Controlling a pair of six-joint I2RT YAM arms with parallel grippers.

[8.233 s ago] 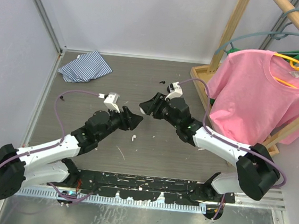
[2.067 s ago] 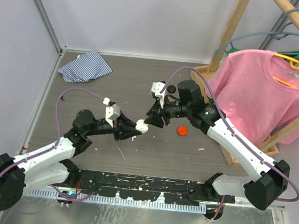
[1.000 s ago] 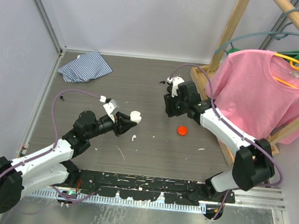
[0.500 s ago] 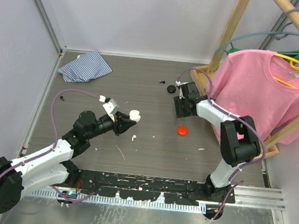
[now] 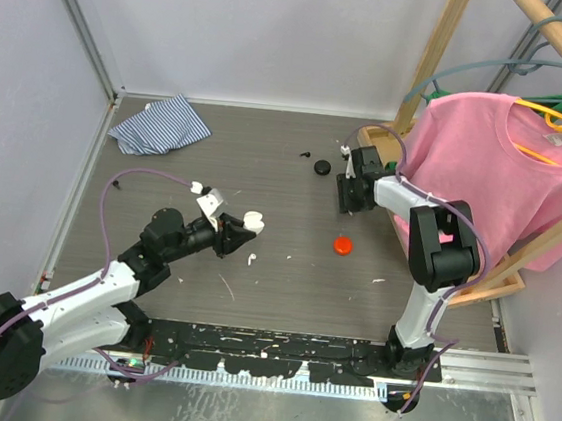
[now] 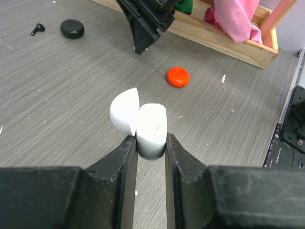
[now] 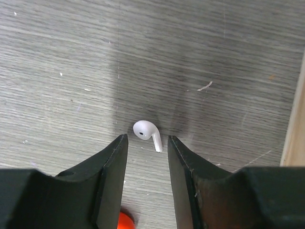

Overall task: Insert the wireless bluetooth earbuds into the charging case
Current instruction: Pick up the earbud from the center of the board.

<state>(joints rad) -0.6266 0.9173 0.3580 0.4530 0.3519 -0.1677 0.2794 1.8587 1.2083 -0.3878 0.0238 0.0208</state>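
Observation:
My left gripper [image 5: 242, 229] is shut on a white round charging case [image 6: 151, 128] with its lid open, held above the table; it also shows in the top view [image 5: 252, 221]. My right gripper [image 5: 346, 193] is open and low over the table beside the wooden frame. In the right wrist view, a white earbud [image 7: 147, 131] lies on the table just past the tips of that gripper [image 7: 147, 141], untouched. The arm hides it in the top view. A red case [image 5: 343, 244], a black case [image 5: 321, 167] and a black earbud [image 5: 307, 155] lie on the table.
A wooden rack [image 5: 426, 75] with a pink shirt [image 5: 485, 182] stands at the right, its base frame close to my right gripper. A striped cloth [image 5: 159, 122] lies at the back left. A small white piece [image 5: 251, 260] lies below the left gripper.
My right arm has swung from the table's middle to the back right and come down near the wooden frame. My left gripper has kept the white case almost still.

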